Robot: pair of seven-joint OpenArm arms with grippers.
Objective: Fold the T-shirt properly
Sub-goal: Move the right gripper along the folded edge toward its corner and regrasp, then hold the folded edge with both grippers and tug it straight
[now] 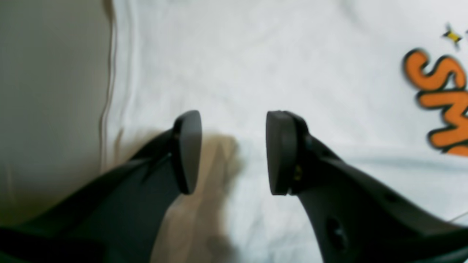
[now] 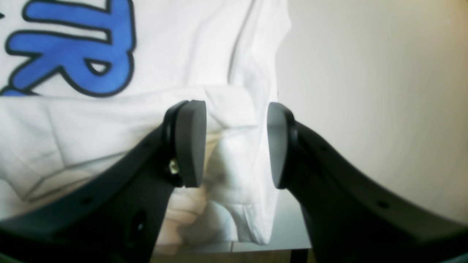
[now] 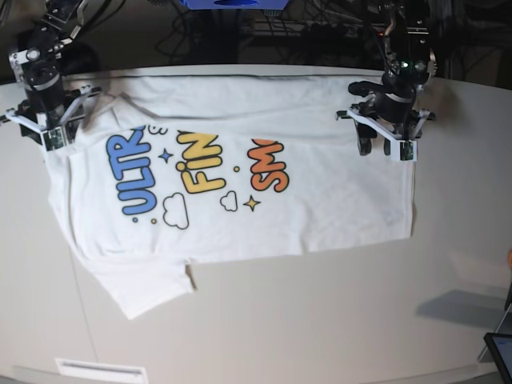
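Observation:
The T-shirt [image 3: 240, 176] lies spread on the table, print side up, with blue "ULTRA" at the left, yellow "FINE" in the middle and orange "SMOL" at the right. One sleeve [image 3: 136, 292] sticks out at the front left. My left gripper [image 3: 384, 146] is open over the plain white cloth near the shirt's right end. In the left wrist view the gripper [image 1: 234, 153] hangs well above the cloth, with the orange letters [image 1: 444, 98] to its right. My right gripper [image 3: 51, 138] is open at the far-left corner. In the right wrist view the gripper [image 2: 234, 144] straddles a rumpled fold of the shirt [image 2: 234, 109] below the blue letters [image 2: 73, 47].
The off-white table [image 3: 336, 320] extends in front of and to the right of the shirt. A dark tablet-like object [image 3: 500, 348] sits at the front right corner. A white strip [image 3: 100, 370] lies at the front left edge. Cables and frames stand behind the table.

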